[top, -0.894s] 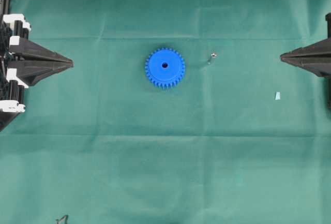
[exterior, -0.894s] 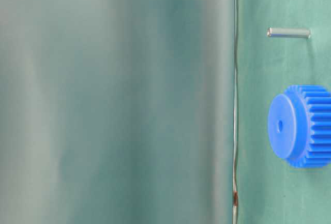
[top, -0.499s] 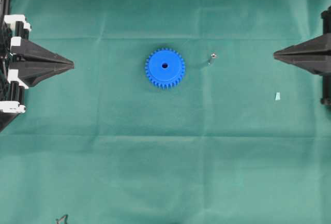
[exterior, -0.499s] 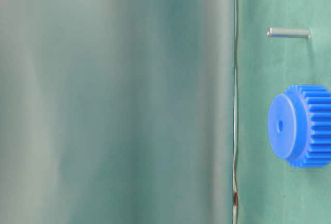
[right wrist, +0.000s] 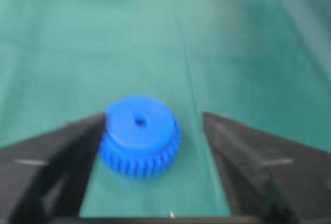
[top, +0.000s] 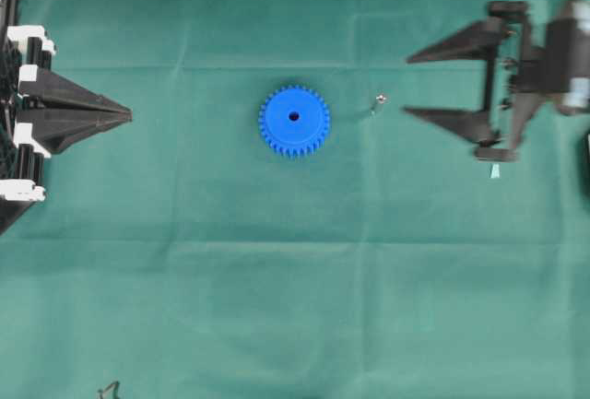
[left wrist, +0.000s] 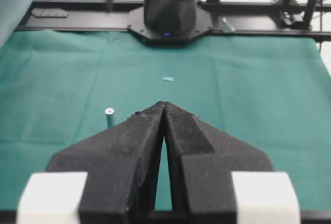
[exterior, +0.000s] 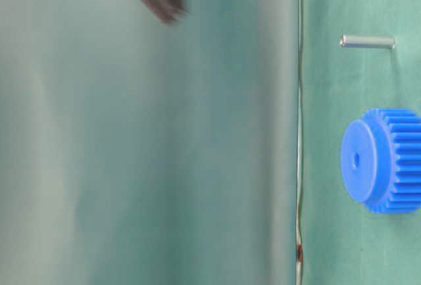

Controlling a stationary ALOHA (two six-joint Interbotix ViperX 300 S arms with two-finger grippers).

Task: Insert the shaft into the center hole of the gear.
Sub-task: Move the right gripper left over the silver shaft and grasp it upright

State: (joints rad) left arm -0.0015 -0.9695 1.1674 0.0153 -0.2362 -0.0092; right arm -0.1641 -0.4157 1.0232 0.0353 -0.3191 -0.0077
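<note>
Overhead, right gripper (top: 407, 84) wide, level

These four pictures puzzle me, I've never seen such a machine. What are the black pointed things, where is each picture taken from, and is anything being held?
They show one moment from four cameras. The black wedges are the fingers of two robot arms' grippers. From overhead, the left gripper sits shut at the left edge, and the right gripper stands wide open. Neither holds anything. On the green cloth lie a blue gear with a center hole, a tiny metal shaft standing just right of it, and a small pale scrap. The table-level camera sees gear and shaft from the side, turned sideways. The other two cameras ride on the arms' wrists, looking out along the fingers: the right one sees the gear between its open fingers.
</note>
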